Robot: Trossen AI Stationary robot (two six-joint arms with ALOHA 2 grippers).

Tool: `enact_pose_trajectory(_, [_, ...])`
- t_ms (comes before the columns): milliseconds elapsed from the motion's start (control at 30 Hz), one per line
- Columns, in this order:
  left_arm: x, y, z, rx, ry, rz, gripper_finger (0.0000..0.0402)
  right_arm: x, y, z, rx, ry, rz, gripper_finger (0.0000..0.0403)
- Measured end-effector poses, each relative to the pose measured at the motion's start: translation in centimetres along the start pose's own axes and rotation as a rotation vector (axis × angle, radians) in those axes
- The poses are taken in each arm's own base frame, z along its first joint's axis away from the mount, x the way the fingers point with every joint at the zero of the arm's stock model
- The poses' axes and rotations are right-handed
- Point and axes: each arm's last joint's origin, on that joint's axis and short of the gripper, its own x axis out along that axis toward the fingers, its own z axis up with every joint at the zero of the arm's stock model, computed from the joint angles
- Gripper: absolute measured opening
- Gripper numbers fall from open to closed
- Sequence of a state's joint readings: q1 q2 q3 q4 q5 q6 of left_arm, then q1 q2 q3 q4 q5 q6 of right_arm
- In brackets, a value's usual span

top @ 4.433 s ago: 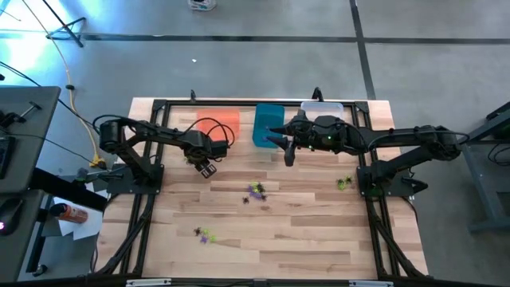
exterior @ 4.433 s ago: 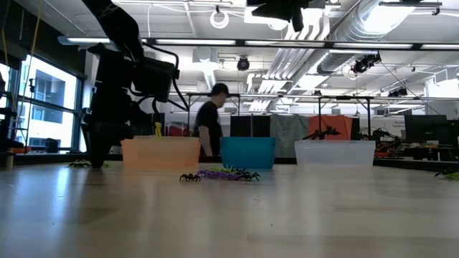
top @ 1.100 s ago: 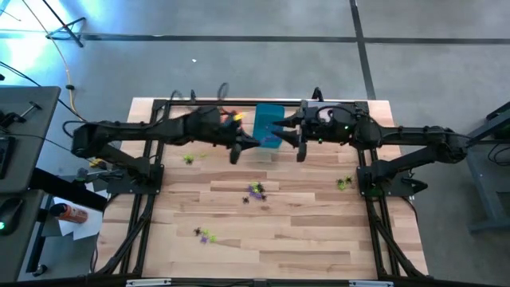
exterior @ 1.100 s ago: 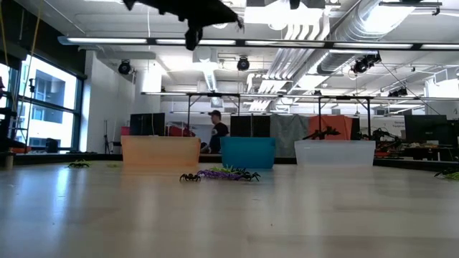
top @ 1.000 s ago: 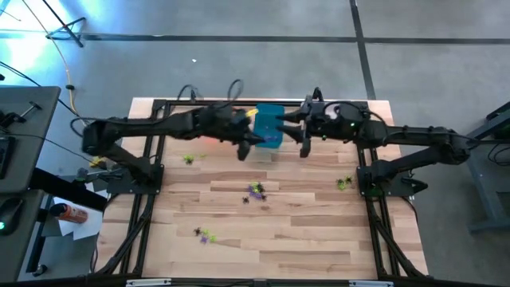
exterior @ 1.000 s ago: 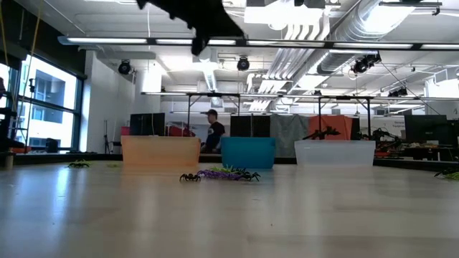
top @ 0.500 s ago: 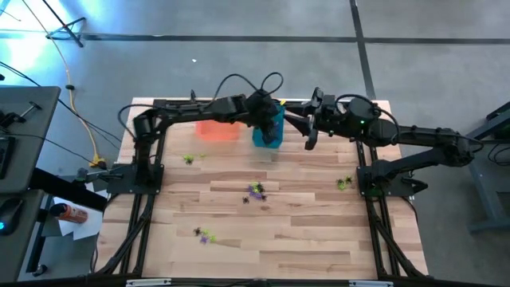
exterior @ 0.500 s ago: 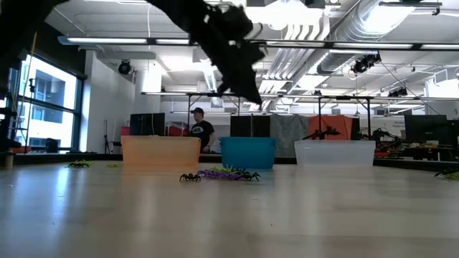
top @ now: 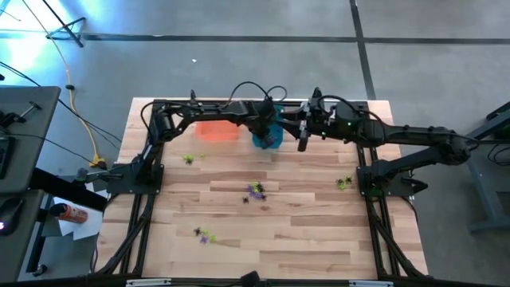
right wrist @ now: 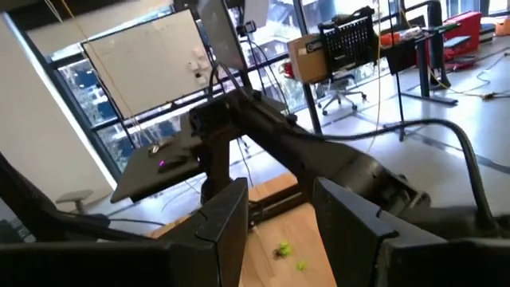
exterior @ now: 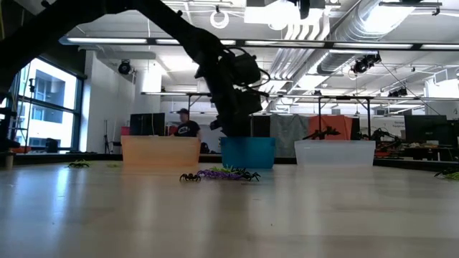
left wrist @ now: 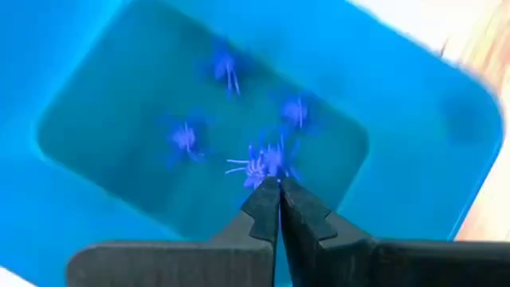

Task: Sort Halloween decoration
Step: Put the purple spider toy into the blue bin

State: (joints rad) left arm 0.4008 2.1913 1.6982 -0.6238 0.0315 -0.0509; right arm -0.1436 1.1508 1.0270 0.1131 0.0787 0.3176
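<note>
My left gripper (top: pixel 267 132) hangs over the teal bin (top: pixel 271 142), pointing steeply down, shut with a purple decoration (left wrist: pixel 256 164) at its fingertips. Several more purple decorations (left wrist: pixel 185 137) lie on the bin's floor. In the low view the left gripper (exterior: pixel 233 127) sits just above the teal bin's rim (exterior: pixel 247 140). My right gripper (top: pixel 301 137) waits raised and level beside the bin, open with nothing between its fingers (right wrist: pixel 279 231). More decorations lie on the table: a purple and black cluster (top: pixel 255 191) and yellow-green ones (top: pixel 344 182). My left gripper pinches the purple decoration (left wrist: pixel 263 169) at the very ends of its two fingers, coming from above and pointing down. Which part of it is caught cannot be made out. The decoration hangs clear above the teal bin's floor.
The orange bin (top: pixel 217 129) stands left of the teal one, and the clear bin (exterior: pixel 335 153) right of it, all along the far edge. More trinkets lie at the left (top: pixel 189 159) and near left (top: pixel 205 235). A person (exterior: pixel 185 123) shows in the room beyond.
My left gripper has swung toward the table's far edge to a place over the teal bin, sunk toward its rim and tipped from nearly level to steeply downward, staying shut. The person in the room behind has walked to the left.
</note>
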Motion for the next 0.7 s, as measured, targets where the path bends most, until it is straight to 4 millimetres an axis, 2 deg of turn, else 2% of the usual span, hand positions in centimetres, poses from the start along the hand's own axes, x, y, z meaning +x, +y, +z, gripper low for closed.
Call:
enact_pose_trajectory(467, [2.6,-0.2,-1.1,0.093,0.082,0.039,0.0,0.3,-0.2,0.1,0.032,-0.044,-0.069,0.0142])
enact_pose_trajectory(700, [2.7,-0.4,-1.1,0.077,0.081,0.053,0.0,0.3,-0.2,0.1,0.069,-0.042,-0.069,0.0142])
